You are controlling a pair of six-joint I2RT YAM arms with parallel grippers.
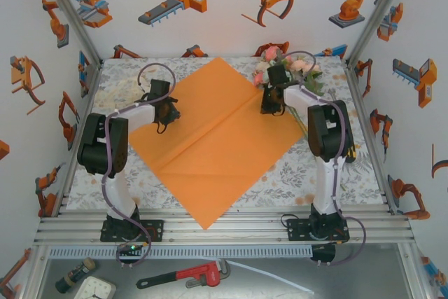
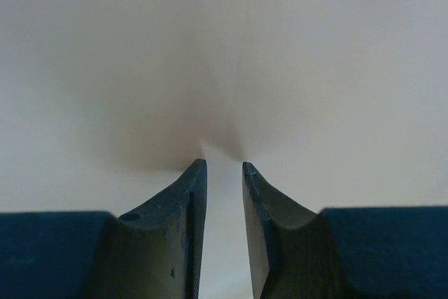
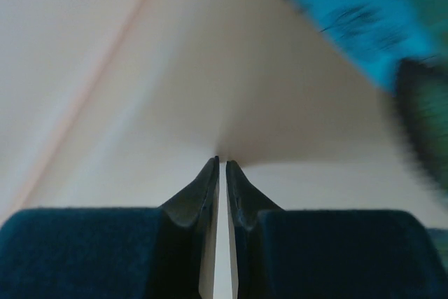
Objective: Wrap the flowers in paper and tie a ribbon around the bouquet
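Note:
The orange paper (image 1: 217, 145) lies flat on the table as a diamond, with a crease down its middle. The flowers (image 1: 283, 64), pink and pale blooms with green leaves, lie at its far right corner. My left gripper (image 1: 168, 115) points down at the paper's left edge. In the left wrist view its jaws (image 2: 224, 164) stand a little apart, tips on the washed-out paper (image 2: 224, 47). My right gripper (image 1: 271, 106) is at the paper's upper right edge, just in front of the flowers. Its jaws (image 3: 222, 162) are nearly together, with nothing between them. The ribbon is out of view.
A floral cloth (image 1: 315, 173) covers the table under the paper. Printed walls close in the left, back and right sides. On the shelf below the arm bases lie a red pipe wrench (image 1: 189, 274), a thin white strip (image 1: 269, 276) and a clock (image 1: 94, 288).

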